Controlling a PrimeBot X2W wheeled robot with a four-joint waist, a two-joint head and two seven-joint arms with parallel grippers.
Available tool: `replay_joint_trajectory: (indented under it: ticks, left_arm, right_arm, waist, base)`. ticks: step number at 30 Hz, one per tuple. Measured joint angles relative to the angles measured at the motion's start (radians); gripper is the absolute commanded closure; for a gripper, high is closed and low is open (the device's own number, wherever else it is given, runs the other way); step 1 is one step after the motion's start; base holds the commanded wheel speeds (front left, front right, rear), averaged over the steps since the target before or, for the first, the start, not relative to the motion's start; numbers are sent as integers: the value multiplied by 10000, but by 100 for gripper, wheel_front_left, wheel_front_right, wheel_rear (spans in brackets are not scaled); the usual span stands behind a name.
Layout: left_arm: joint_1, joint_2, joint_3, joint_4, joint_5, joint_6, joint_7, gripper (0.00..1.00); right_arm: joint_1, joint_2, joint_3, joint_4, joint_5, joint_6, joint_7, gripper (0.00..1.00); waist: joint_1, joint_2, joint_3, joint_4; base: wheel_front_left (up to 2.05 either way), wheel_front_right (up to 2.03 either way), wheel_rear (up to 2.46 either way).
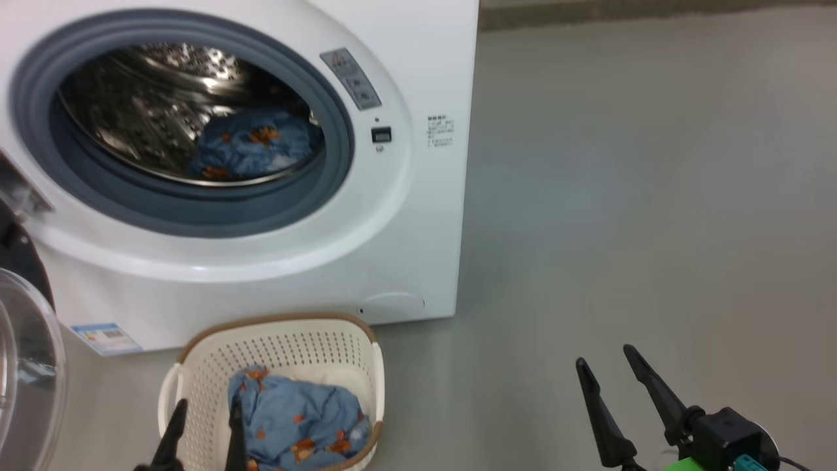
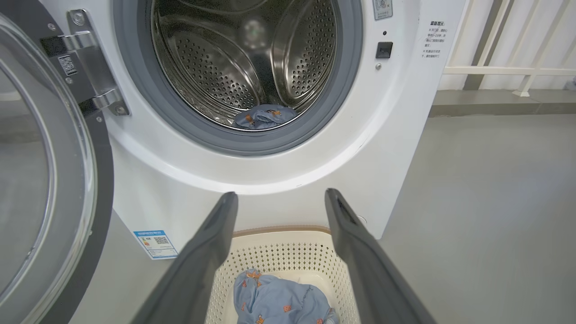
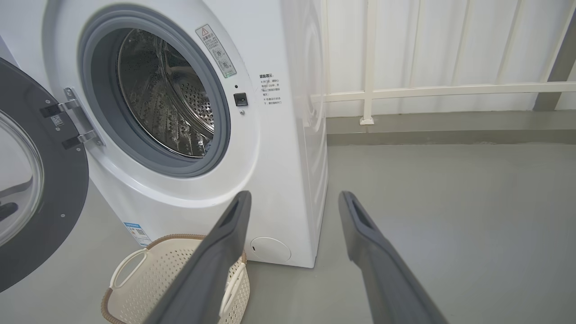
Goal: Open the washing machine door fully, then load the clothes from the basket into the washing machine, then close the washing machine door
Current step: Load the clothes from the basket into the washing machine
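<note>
The smooth grey floor [image 1: 641,196] bears the white washing machine [image 1: 418,248] and, just before its lower edge, the cream basket [image 1: 307,350] (brown-rimmed, standing upright).

Laundry/utility corner, reads more like a bare balcony-type or test space than a furnished rm. Evidence: white front-load washing machine [image 1: 261,261] standing straight on smooth grey floor [image 1: 621,196], blue energy sticker [image 1: 108,338] on its lower front. Door [image 3: 58,193] swung open at the machine's hinge side, steel drum [image 2: 216,67] w/ a garment [image 1: 255,154] inside. Cream basket [image 1: 288,340] just in front of the machine, clothes [image 1: 294,418] in it. Behind & beside the machine: low grey kerb [image 3: 450,128], white railing [image 3: 450,90] on it, white panelled wall [image 3: 450,40] behind that.
</note>
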Motion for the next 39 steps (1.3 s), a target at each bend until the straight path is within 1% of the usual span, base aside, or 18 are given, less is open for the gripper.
replay_joint_trajectory:
  ticks: [2,5,6,14,19,23,26,29,32,39]
  left_arm:
    - [-394,-19,-90,487,-4,-104,0,0]
    - [-1101,-36,-167,1486,-63,-385,71,0]
    - [-1101,-36,-167,1486,-63,-385,71,0]
    - [-3554,-42,-244,4575,-295,-1014,284,0]
    - [-5320,27,-332,6644,-420,-1409,1080,0]
    - [-6543,360,-424,7977,-525,-1745,1820,0]
    - [-7247,654,-506,8778,-738,-1893,2445,0]
    - [-7825,1018,-541,9332,-924,-1929,2892,0]
    - [-8334,1430,-512,9674,-1126,-2004,3156,0]
    - [-9367,2282,-447,10019,-1666,-2004,3614,0]
  right_arm:
    - [-75,0,107,-58,0,0,2,0]
    - [-442,0,230,-134,-13,0,0,0]
    - [-442,0,230,-134,-13,0,0,0]
    - [-1431,-13,493,-174,25,0,-150,0]
    - [-2062,-21,663,-169,201,0,-290,0]
    - [-2629,-35,911,-142,334,0,-395,0]
    - [-3010,-46,1068,-119,570,0,-462,0]
    - [-3389,-46,1281,-121,844,0,-462,0]
    - [-3727,-50,1415,-261,1020,0,-464,0]
    - [-4242,-50,1657,-533,1534,0,-464,0]
  waist:
    - [0,0,244,-19]
    - [-1,0,666,-73]
    - [-1,0,666,-73]
    - [-1,0,1960,-387]
    - [0,0,2875,-646]
    - [0,0,3650,-897]
    - [0,0,4237,-1121]
    - [0,0,4825,-1370]
    - [0,0,5414,-1643]
    - [0,0,6771,-2305]
  base:
    - [0,0,0]
    - [0,0,0]
    - [0,0,0]
    - [0,0,0]
    - [0,0,0]
    - [0,0,0]
    - [0,0,0]
    - [0,0,0]
    - [0,0,0]
    - [0,0,0]
